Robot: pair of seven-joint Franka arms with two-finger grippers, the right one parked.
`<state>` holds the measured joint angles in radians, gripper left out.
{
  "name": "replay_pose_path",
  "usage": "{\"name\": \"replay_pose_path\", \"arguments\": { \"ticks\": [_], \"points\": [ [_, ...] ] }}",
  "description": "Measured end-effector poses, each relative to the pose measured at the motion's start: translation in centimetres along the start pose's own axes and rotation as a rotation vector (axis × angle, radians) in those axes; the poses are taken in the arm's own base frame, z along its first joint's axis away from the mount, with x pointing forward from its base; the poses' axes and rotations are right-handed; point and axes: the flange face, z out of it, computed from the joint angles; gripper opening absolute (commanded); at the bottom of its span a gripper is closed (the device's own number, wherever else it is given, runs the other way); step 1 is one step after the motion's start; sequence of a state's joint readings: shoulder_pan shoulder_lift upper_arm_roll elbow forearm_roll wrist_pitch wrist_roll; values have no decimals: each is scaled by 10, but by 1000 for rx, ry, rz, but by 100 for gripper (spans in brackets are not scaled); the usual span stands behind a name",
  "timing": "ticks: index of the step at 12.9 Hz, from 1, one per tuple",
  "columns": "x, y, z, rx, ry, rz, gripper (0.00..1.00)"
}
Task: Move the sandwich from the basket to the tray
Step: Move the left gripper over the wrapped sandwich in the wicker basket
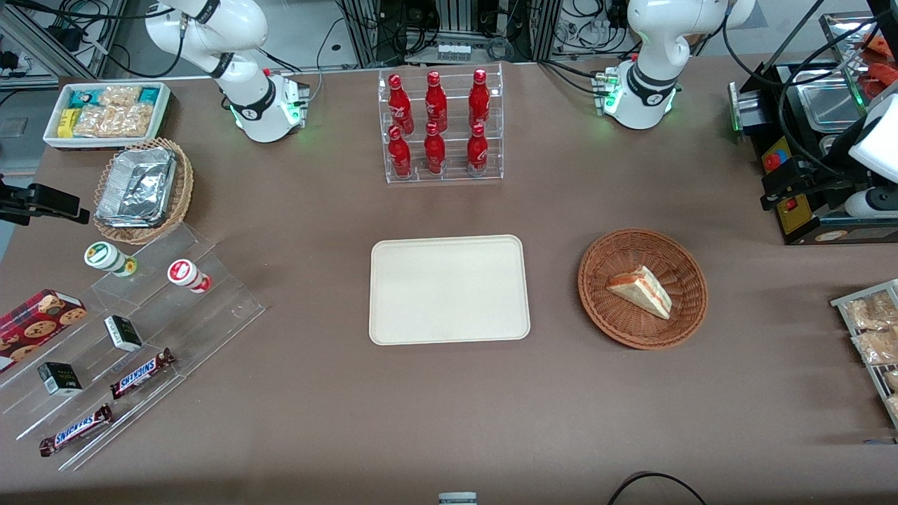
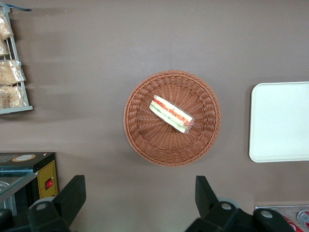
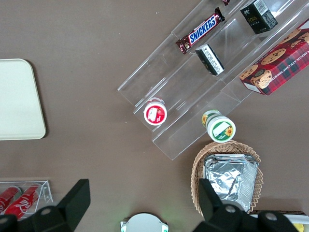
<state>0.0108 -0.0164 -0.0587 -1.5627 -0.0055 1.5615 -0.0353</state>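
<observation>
1. Right now the small triangular white-bread sandwich (image 1: 640,291) (image 2: 171,114) w/ orange-red and green filling lies inside the round reddish-brown woven wicker basket (image 1: 642,330) (image 2: 145,145), on its floor near the middle.
2. Basket sits on the brown tabletop (image 1: 449,407), beside the flat cream rectangular tray (image 1: 449,289) (image 2: 280,121) w/ rounded corners and low rim; the two are apart, not touching. Basket is toward the working arm's end of the table.
3. Tray has nothing on it.
4. Left arm's gripper (image 2: 136,200) hangs high above the table, over bare tabletop just beside the basket; black fingers (image 2: 72,193) spread wide, nothing between them, no contact w/ sandwich or basket.
5. Clear acrylic rack of red bottles (image 1: 440,126) stands farther from the front camera than the tray.
6. Toward the parked arm's end: lighter tan wicker basket w/ foil containers (image 1: 142,189) (image 3: 231,180), white bin of snack packets (image 1: 109,112), clear stepped display w/ Snickers bars (image 1: 142,373) (image 3: 200,30) and small boxes.
</observation>
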Motion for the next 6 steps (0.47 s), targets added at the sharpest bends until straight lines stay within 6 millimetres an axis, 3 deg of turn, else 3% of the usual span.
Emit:
{"name": "replay_pose_path", "arguments": {
  "ticks": [2, 6],
  "points": [
    [0, 8, 0, 0, 0, 13, 100],
    [1, 5, 7, 0, -15, 6, 100]
  ]
}}
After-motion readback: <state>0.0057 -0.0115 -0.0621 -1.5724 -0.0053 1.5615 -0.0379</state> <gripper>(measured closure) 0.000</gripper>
